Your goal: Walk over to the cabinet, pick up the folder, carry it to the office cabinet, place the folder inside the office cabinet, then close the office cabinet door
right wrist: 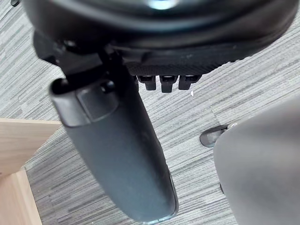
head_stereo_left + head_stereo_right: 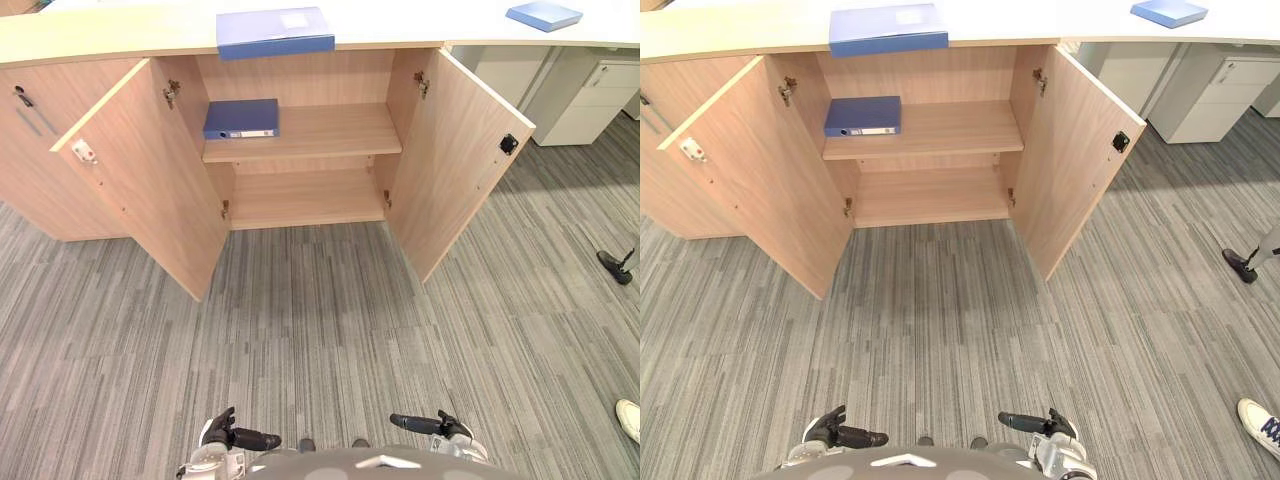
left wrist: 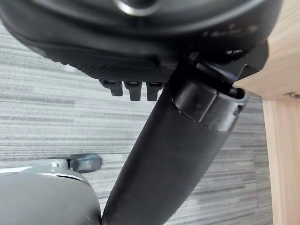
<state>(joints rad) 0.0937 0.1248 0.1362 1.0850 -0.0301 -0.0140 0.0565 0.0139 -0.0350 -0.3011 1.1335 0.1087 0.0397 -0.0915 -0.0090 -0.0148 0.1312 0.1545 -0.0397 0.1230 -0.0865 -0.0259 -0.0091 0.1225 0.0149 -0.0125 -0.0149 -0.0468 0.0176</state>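
The light wood office cabinet (image 2: pixel 310 130) stands ahead with both doors swung wide. A blue folder (image 2: pixel 241 118) lies flat at the left of its upper shelf, and the lower shelf (image 2: pixel 305 200) is bare. A second blue folder (image 2: pixel 275 32) lies on the cabinet's top. My left hand (image 2: pixel 235 437) and right hand (image 2: pixel 430 425) hang low by my body, well short of the cabinet. Both are open and hold nothing, with thumbs pointing inward. In the wrist views the left hand (image 3: pixel 140 56) and right hand (image 1: pixel 154 47) hang over grey carpet.
The left door (image 2: pixel 150 180) and right door (image 2: pixel 460 150) jut out over the striped grey carpet. A third blue folder (image 2: pixel 543 15) lies on the worktop at the far right. A white drawer unit (image 2: pixel 590 100) stands at the right. A person's shoes (image 2: pixel 614 266) show at the right edge.
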